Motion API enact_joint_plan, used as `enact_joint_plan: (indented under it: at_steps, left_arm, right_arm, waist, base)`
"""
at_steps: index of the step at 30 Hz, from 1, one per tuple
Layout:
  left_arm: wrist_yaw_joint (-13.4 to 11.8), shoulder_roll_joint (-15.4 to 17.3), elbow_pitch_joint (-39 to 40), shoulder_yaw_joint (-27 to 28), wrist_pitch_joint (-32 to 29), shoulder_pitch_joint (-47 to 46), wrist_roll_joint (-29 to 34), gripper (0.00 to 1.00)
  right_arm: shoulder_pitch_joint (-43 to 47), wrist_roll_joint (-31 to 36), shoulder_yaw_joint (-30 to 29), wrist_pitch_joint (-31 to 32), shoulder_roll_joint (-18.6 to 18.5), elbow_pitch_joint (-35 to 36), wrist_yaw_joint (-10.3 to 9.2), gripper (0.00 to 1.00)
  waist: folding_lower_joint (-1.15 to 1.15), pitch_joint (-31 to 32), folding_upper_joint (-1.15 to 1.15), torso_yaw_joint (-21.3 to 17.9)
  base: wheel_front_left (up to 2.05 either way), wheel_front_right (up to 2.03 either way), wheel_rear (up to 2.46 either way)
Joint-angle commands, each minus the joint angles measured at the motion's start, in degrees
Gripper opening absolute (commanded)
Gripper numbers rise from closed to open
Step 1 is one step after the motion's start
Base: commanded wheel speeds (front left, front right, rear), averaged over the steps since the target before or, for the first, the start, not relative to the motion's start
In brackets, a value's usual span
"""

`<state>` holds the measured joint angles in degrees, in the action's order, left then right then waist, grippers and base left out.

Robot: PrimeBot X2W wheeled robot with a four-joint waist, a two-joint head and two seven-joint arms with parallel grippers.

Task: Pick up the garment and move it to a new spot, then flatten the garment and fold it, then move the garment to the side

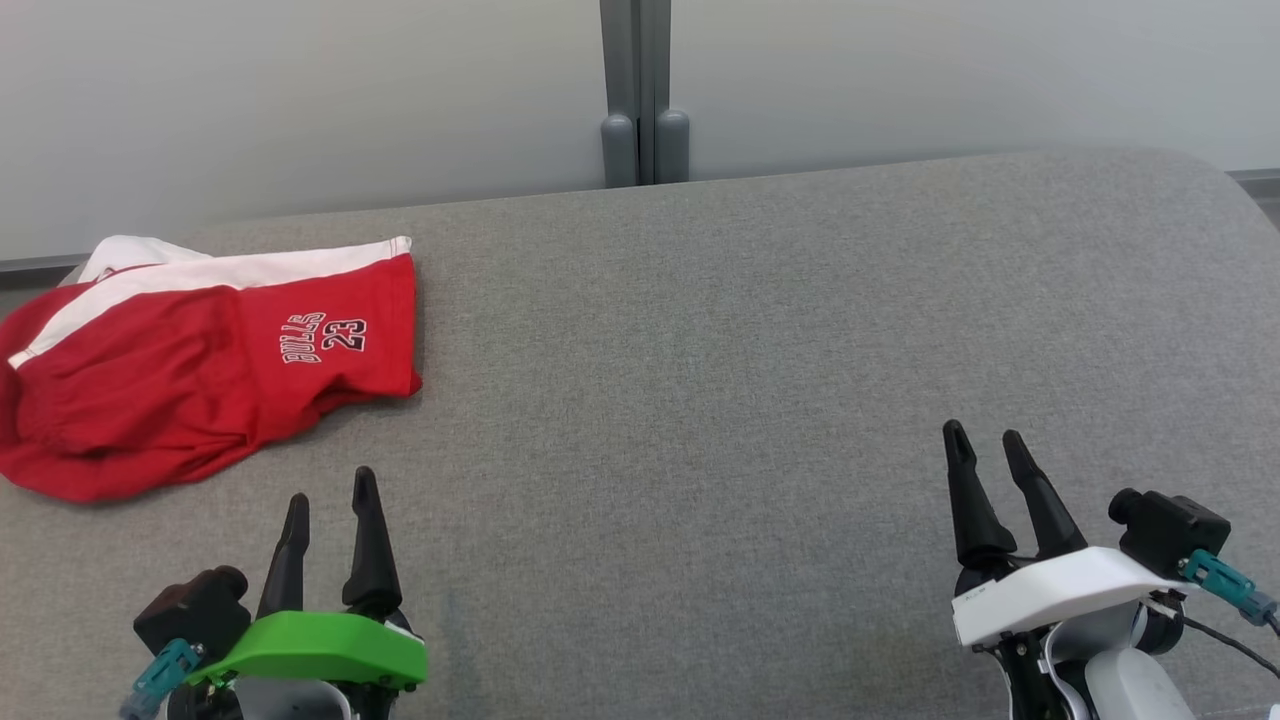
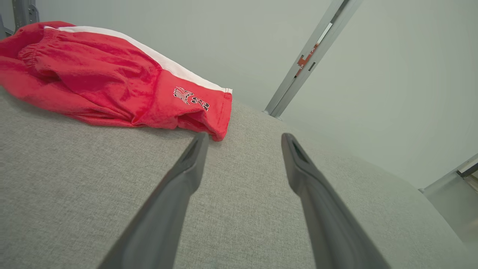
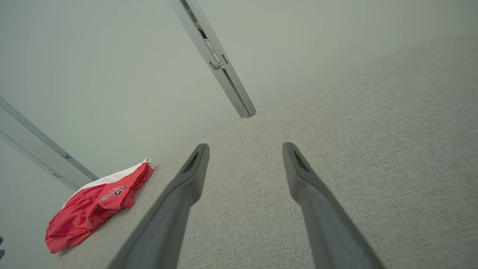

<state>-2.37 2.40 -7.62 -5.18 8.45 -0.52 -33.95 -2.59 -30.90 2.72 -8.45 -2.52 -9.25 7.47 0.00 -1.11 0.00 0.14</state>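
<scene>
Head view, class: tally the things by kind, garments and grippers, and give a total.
Garments: 1, the red shorts
Grippers: 2, the left gripper and the right gripper, both open
Total: 3

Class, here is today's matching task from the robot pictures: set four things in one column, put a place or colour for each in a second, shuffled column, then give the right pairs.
Things
1. red shorts
2. left gripper
3. right gripper
4. grey post

Descriptions
A. white cover, fingers apart, lower right of the head view
B. upright behind the far edge of the grey surface
C. lying at the surface's far left
D. green cover, fingers apart, lower left

Pairs: 1-C, 2-D, 3-A, 4-B
</scene>
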Motion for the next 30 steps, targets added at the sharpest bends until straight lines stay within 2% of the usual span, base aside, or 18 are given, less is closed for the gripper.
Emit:
enact_joint_plan:
  at_steps: [1, 30]
  left_arm:
    - [-0.33, 0.44, 0.3, -0.09, 0.6, 0.15, 1.94, 1.0]
    - [-1.79, 0.6, -1.14, -1.94, 4.38, 1.87, 15.4, 1.0]
  right_arm:
    - [0.15, 1.89, 0.24, -0.61, -0.29, 0.27, 0.02, 1.0]
    - [0.67, 17.62, 2.43, -4.44, -0.4, -0.91, 0.03, 1.0]
  waist:
    - [0.0, 0.05, 0.0, 0.01]
    - [0.0, 0.24, 0.0, 0.15]
  base:
    - [0.0, 0.0, 0.0]
    - [0.0, 0.0, 0.0]
